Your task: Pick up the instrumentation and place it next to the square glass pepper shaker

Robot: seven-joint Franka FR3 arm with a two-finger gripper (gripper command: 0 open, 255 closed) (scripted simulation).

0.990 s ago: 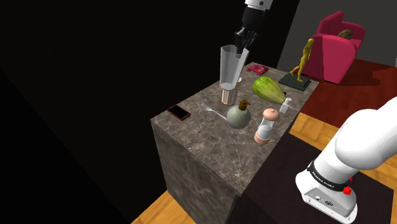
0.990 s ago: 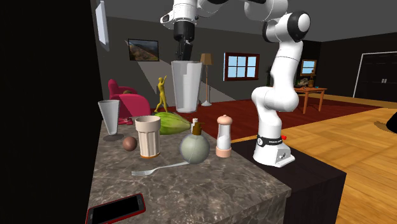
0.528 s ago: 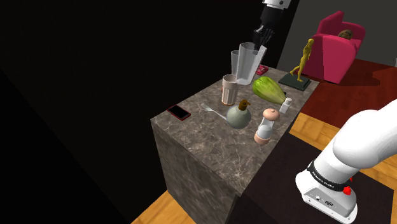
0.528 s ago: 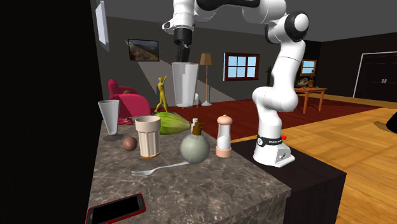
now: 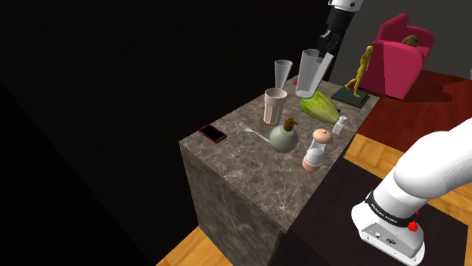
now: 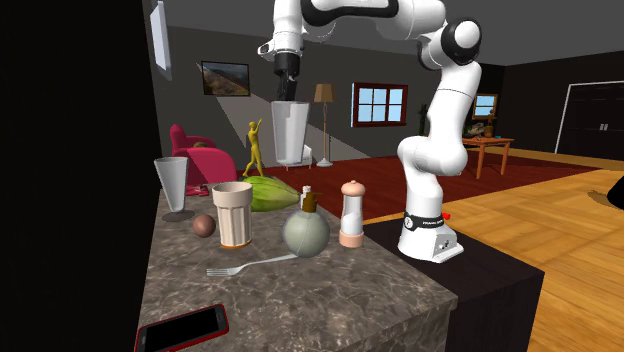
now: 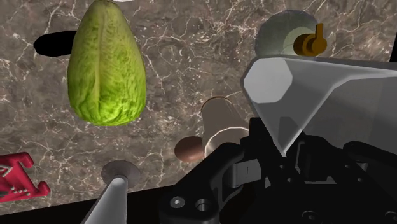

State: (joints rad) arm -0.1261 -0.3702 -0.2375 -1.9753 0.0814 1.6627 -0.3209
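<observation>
My black gripper (image 5: 327, 44) is shut on the rim of a tall clear beaker (image 5: 310, 73), which hangs in the air near the green cabbage (image 5: 319, 106) at the far end of the marble table (image 5: 249, 170). The second exterior view shows the gripper (image 6: 285, 82) holding the beaker (image 6: 290, 133) well above the tabletop. In the wrist view the beaker (image 7: 312, 95) lies between my fingers, and the cabbage (image 7: 105, 63) is to the left. A small pale shaker (image 5: 341, 124) stands at the table edge beside the cabbage, toward the arm's stand.
Also on the table are a conical glass (image 5: 283, 73), a tan cup (image 5: 274, 106), a round bottle (image 5: 285, 136), a pink-topped grinder (image 5: 318, 149), a fork (image 5: 253, 131), a red phone (image 5: 212, 134) and a brown ball (image 6: 204, 225). A gold statue (image 5: 359, 75) stands at the far corner.
The gripper has carried the beaker toward the shoulder view's right, from near the tan cup to near the cabbage. The things on the table stayed put.
</observation>
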